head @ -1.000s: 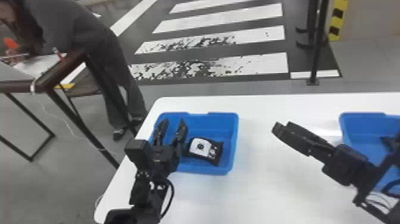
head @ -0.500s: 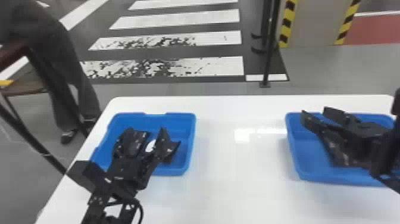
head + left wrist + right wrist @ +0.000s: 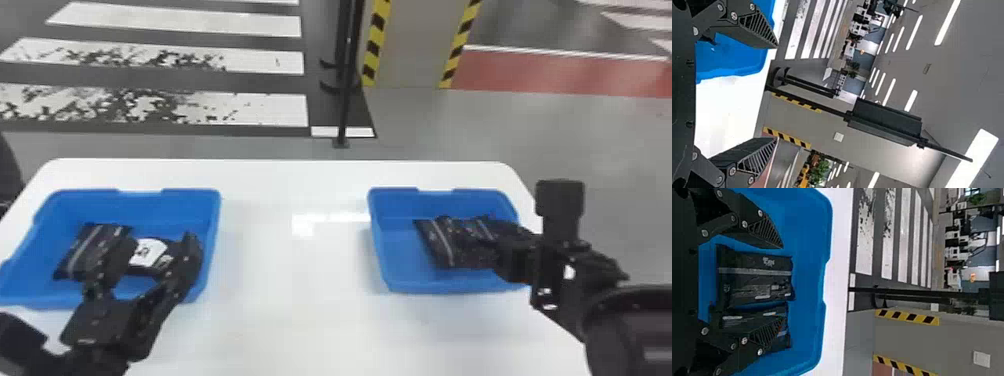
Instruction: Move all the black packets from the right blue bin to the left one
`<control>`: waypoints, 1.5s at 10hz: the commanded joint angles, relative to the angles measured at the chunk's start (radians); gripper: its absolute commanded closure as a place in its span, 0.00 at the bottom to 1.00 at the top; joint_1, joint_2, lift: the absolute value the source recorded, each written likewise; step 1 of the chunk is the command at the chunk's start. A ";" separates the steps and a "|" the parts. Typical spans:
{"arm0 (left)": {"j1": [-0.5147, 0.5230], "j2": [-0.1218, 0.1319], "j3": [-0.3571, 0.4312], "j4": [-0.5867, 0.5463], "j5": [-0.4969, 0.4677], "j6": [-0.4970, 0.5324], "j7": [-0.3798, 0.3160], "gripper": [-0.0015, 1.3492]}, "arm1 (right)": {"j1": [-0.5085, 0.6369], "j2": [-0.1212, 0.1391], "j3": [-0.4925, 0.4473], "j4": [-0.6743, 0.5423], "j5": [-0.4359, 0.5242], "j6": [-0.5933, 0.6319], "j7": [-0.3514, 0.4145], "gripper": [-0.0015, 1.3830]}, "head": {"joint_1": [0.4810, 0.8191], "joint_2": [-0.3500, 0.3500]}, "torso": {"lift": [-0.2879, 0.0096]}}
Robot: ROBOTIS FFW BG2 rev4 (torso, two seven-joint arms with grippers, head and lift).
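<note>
I had my right hand (image 3: 510, 250) wide at the right blue bin (image 3: 400, 280), one black packet (image 3: 756, 280) showing between its fingers, another (image 3: 736, 323) partly behind one finger. My left hand (image 3: 156, 245) was wide over the left blue bin (image 3: 202, 207), a white-labelled packet (image 3: 147, 252) showing between its fingers.

A white table (image 3: 290, 320), with rounded far corners, carries two open-topped blue bins. The left blue bin (image 3: 150, 205) sits by the table's left edge. To the right of the left blue bin, well apart from it and about level with it, stands the right blue bin (image 3: 392, 205). Bare white surface (with a bright patch of glare on it) runs rightward from the left blue bin, and more lies in front of it.
</note>
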 commanded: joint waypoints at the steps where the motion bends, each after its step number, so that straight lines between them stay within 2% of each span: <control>1: 0.002 -0.002 0.003 -0.001 -0.001 -0.006 0.000 0.16 | -0.022 -0.002 -0.002 0.063 0.008 0.012 0.001 0.23 | 0.63 0.29 | 0.50; 2: 0.002 -0.002 0.003 0.001 0.001 -0.001 0.000 0.16 | -0.036 -0.005 0.000 0.104 0.006 0.009 0.007 0.05 | 0.63 0.27 | 0.50; 3: 0.005 -0.003 0.003 0.001 0.001 0.001 0.000 0.16 | -0.041 -0.005 0.002 0.121 0.016 -0.005 0.012 0.01 | 0.63 0.27 | 0.50; 4: 0.005 -0.003 0.005 0.001 0.001 0.006 -0.002 0.16 | -0.061 -0.005 0.002 0.171 0.008 -0.052 0.026 0.04 | 0.63 0.26 | 0.50; 8: 0.002 -0.005 0.009 0.001 0.001 0.014 -0.005 0.16 | -0.115 -0.003 0.026 0.271 -0.012 -0.096 0.046 0.08 | 0.63 0.27 | 0.50; 15: -0.003 -0.006 0.013 0.001 0.009 0.043 -0.014 0.16 | -0.189 0.005 0.076 0.389 -0.024 -0.108 0.047 0.13 | 0.63 0.31 | 0.50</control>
